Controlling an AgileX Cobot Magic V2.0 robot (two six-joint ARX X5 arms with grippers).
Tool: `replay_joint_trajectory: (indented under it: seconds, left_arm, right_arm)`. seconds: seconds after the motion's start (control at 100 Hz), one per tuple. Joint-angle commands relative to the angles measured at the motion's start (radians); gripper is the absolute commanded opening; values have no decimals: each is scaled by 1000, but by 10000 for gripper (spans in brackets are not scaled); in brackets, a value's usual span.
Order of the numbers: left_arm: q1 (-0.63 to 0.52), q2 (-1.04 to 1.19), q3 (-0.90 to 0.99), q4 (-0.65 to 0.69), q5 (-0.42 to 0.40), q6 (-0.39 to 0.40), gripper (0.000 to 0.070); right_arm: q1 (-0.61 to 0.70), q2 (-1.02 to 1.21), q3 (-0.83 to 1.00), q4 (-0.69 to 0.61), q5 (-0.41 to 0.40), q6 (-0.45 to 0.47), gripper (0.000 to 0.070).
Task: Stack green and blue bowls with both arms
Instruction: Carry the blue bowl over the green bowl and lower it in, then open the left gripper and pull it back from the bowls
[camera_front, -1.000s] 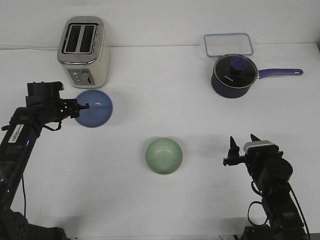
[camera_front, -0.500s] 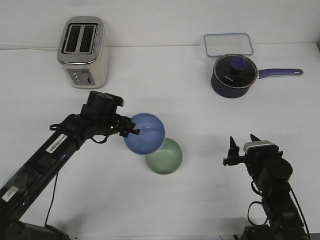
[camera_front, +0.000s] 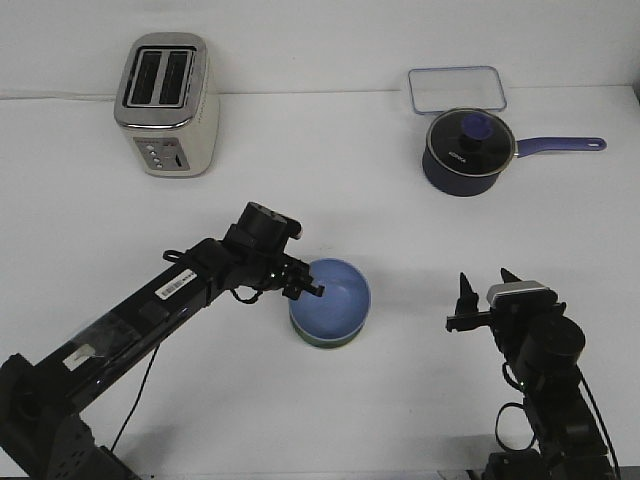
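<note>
Left hand (camera_front: 312, 288): reaching out over the middle of the tabletop (camera_front: 300, 150), fingers clamped on the near-left rim of the blue bowl (camera_front: 335, 298).
Blue bowl: upright, seated on top of the green bowl (camera_front: 322, 342), almost fully covering it.
Green bowl: resting on the tabletop near the centre, only a thin sliver of its lower edge peeking out beneath the blue one.
Right hand (camera_front: 487, 292): hovering low at the near right, fingers spread apart, holding nothing, well apart from both bowls.
Toaster (camera_front: 167, 103): standing at the far left, two slots facing up.
Saucepan (camera_front: 470, 151): dark navy, lidded, at the far right, purple handle pointing right.
Clear container (camera_front: 457, 88): rectangular, just behind the saucepan, near the back edge.
</note>
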Motion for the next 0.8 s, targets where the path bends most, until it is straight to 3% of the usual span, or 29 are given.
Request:
replay_joint_trajectory:
  seconds: [0.0, 0.08, 0.15, 0.29, 0.43, 0.55, 0.79]
  left_arm:
    - [-9, 32, 16, 1, 0, -11, 154]
    - [-9, 39, 16, -3, 0, -23, 295]
    - [-9, 40, 16, -6, 0, -23, 355]
    - [-9, 40, 17, -6, 0, -20, 357]
    - [16, 17, 17, -4, 0, 12, 424]
    - [61, -49, 17, -1, -8, 32, 424]
    - [200, -263, 17, 2, -223, 105, 424]
  right_arm:
    - [1, 5, 13, 10, 3, 0, 480]
    - [1, 5, 13, 10, 3, 0, 480]
    - [1, 5, 13, 10, 3, 0, 480]
    - [1, 5, 13, 10, 3, 0, 480]
    - [1, 5, 13, 10, 3, 0, 480]
    - [1, 5, 13, 10, 3, 0, 480]
    - [1, 5, 13, 11, 3, 0, 480]
